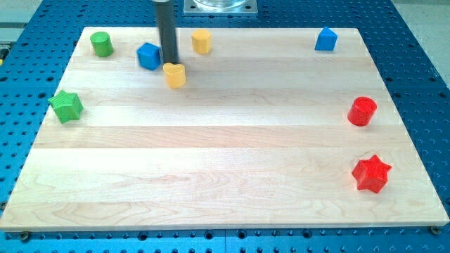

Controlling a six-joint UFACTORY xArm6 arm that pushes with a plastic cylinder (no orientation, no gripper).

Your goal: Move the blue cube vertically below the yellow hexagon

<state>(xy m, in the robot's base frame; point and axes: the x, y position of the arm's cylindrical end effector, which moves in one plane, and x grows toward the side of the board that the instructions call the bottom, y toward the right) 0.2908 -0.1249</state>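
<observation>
Tip [170,61] touches blue cube's [149,55] right side; cube sits corner-on, left of yellow hexagon [202,41]; no fingers

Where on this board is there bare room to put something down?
The whole middle and bottom, between the green star and the red cylinder. Crowded at top left: my tip sits between the blue cube and yellow heart.

Counting eight blocks total: two blue [149,55] [325,40], two yellow [202,41] [174,74], two green [102,43] [66,106], two red [363,111] [370,173]. Plus one rod.
</observation>
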